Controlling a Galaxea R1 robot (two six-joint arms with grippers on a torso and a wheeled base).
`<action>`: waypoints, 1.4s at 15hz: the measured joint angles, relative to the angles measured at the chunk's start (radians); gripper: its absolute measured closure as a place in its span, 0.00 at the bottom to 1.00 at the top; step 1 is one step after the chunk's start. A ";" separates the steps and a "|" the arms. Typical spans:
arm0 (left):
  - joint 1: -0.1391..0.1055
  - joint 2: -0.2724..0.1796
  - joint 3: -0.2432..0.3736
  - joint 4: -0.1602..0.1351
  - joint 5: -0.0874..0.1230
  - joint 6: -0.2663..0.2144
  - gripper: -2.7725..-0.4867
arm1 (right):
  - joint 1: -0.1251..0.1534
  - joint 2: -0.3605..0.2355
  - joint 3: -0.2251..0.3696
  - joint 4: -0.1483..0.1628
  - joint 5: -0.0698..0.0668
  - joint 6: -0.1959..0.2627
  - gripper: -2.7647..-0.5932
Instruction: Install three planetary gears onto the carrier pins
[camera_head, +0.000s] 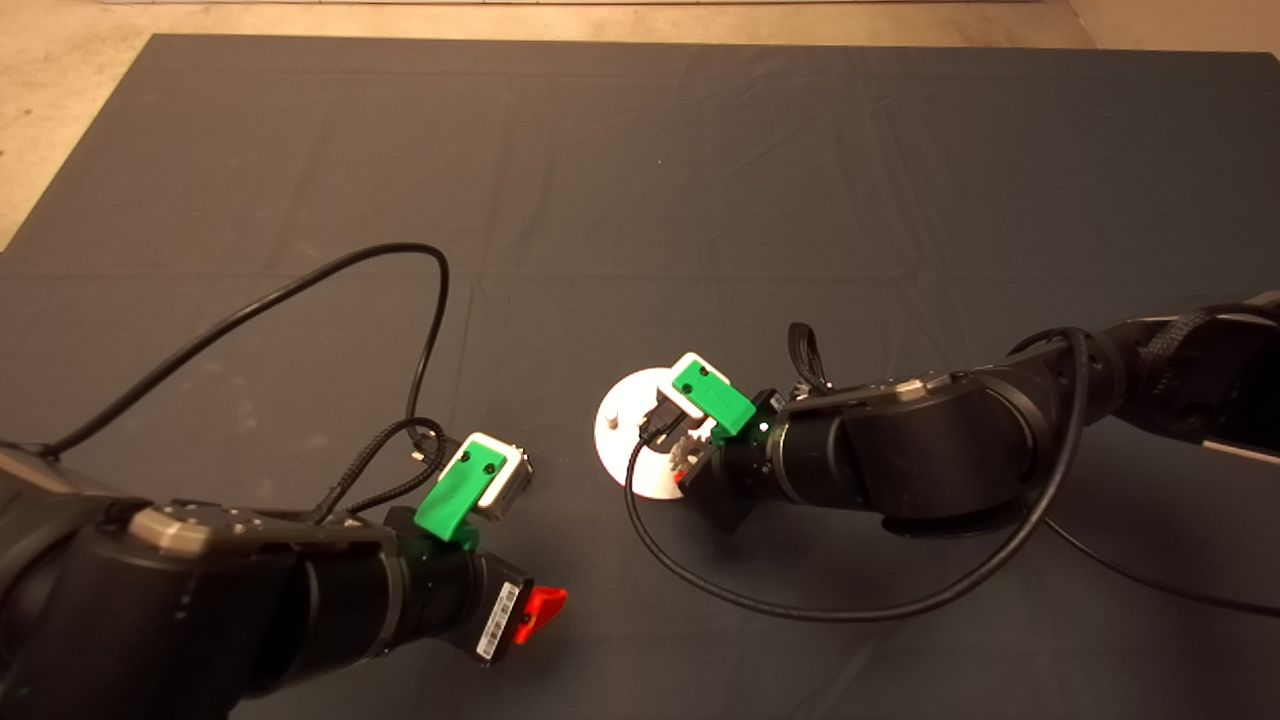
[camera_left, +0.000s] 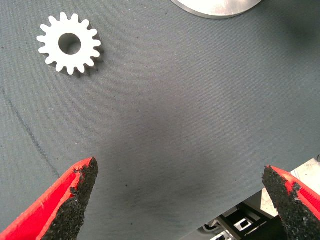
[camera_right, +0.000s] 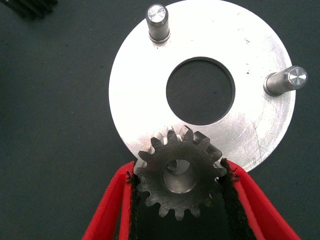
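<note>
My right gripper is shut on a darker steel planetary gear and holds it over the near rim of the shiny carrier disc. The top of one carrier pin shows through the gear's bore. Two other pins stand bare. A second dark gear lies on the mat just beside the disc. My left gripper is open and empty above the mat, with the bright silver gear lying flat ahead of it. In the head view the disc is partly covered by the right gripper.
The left gripper hovers low at the mat's front left, a short way left of the disc. Black cables loop over the mat behind the left arm and under the right arm. The disc's rim edges into the left wrist view.
</note>
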 joint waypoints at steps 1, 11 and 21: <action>0.000 0.000 0.000 0.000 0.000 0.000 0.18 | 0.000 0.000 -0.001 0.000 0.000 -0.001 0.85; 0.000 0.000 0.000 0.000 0.000 0.000 0.18 | 0.000 0.000 -0.002 0.016 0.000 -0.003 0.85; 0.000 0.000 0.000 0.000 0.000 0.000 0.18 | 0.000 0.013 -0.011 0.019 0.000 -0.011 0.85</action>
